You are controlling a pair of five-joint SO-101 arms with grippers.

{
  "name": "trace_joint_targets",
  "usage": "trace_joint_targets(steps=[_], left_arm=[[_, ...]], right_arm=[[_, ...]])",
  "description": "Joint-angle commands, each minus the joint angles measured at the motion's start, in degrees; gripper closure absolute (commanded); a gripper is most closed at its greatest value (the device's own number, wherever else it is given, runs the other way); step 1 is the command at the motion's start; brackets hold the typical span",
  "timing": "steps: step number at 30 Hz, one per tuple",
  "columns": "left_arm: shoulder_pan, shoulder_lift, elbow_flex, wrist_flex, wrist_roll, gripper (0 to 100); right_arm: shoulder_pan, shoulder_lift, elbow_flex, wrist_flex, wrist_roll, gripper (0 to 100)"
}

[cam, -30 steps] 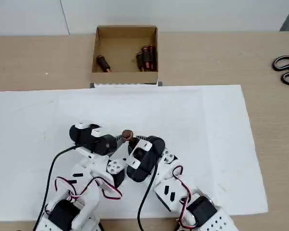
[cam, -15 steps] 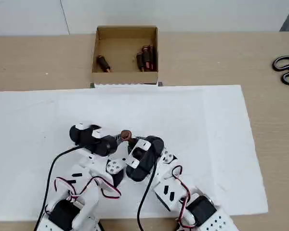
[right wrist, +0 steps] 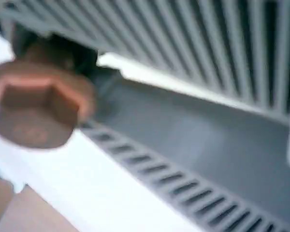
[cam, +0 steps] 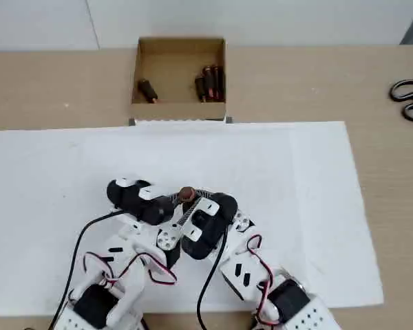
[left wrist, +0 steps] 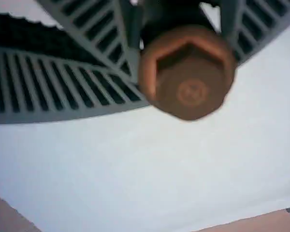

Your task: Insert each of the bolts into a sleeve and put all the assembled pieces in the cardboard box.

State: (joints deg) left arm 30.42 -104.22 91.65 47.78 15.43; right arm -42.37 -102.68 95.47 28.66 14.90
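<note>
The left hand point(cam: 177, 199) is closed around a hex-headed bolt point(cam: 186, 194), holding it up off the white paper point(cam: 296, 179). The right hand point(cam: 195, 201) meets it there, probably so bolt and sleeve can be joined. I cannot tell its grip. Finished pieces point(cam: 208, 82) lie in the box point(cam: 179, 110), well apart across the counter point(cam: 316, 82).

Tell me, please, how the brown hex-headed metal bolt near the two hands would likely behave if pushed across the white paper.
The brown hex-headed metal bolt looks solid, so probably stiff and heavy for its size. Its flat-sided head should check rolling; it might slide on the white paper sheet.
</note>
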Motion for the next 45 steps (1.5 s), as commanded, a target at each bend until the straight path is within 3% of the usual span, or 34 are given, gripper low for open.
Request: trace_joint_targets(steps=[1,4,10,14,28,34,41,45], left_arm=[[0.35,0.09,3.12,0.35,0.26,92],[0.26,0.09,3.03,0.26,0.26,90],[-3.87,0.09,2.95,0.26,-1.05,77],[-7.12,0.09,2.95,0.35,-3.34,77],[-7.12,0.09,-10.15,0.62,-2.11,77],[-5.89,0.09,-10.07,1.58,-2.11,87],[-4.4,0.09,-14.02,2.55,0.44,89],[-4.22,0.09,-17.98,2.64,0.44,98]], right_arm=[[-0.48,-1.19,-1.14,-4.79,0.53,99.6],[-0.48,-1.19,-0.7,-4.7,0.53,99.6],[-0.48,-1.19,0.0,-4.44,0.53,99.6],[-0.48,-1.19,0.09,-4.44,0.53,99.6],[-0.4,-1.19,0.88,-4.26,0.53,99.6],[-0.4,-1.1,0.88,-4.18,0.53,99.6],[-0.4,-1.1,0.88,-4.09,0.53,99.6],[-0.4,-1.1,0.88,-1.89,0.53,99.6]])
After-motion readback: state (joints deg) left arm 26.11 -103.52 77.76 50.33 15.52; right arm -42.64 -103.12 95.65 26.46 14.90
